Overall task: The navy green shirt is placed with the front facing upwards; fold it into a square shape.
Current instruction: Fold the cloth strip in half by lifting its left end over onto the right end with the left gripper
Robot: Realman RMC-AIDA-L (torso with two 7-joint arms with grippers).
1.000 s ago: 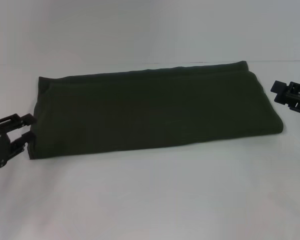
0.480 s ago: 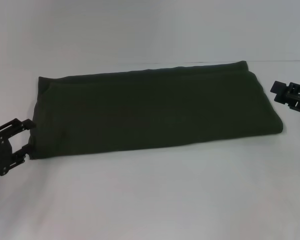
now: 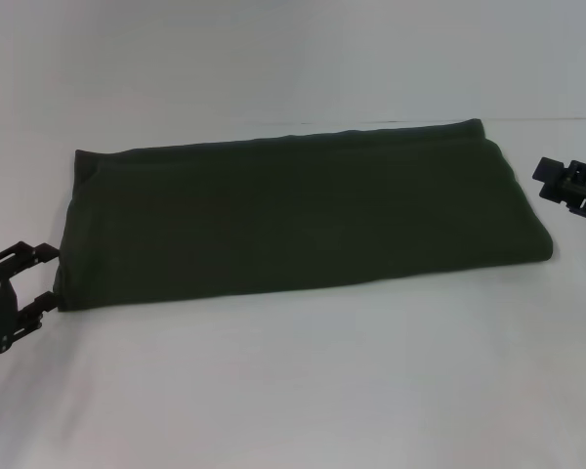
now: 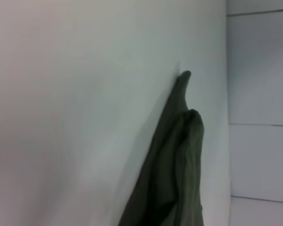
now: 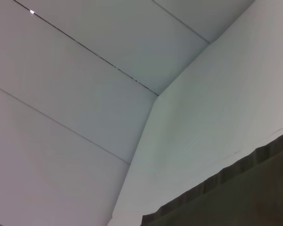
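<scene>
The navy green shirt (image 3: 293,210), a dark olive cotton T-shirt folded into a long band, lies flat on the white table (image 3: 303,391). The left gripper (image 3: 41,277), fingers apart, has slipped lower at the band's left end; the right gripper (image 3: 566,186) waits off its right end, fingers unreadable. A crosswise fold likely remains.

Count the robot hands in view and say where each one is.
2. The left hand sits open at the left end of the folded navy green shirt. The right hand is just off the shirt's right end. None seems hidden.
</scene>
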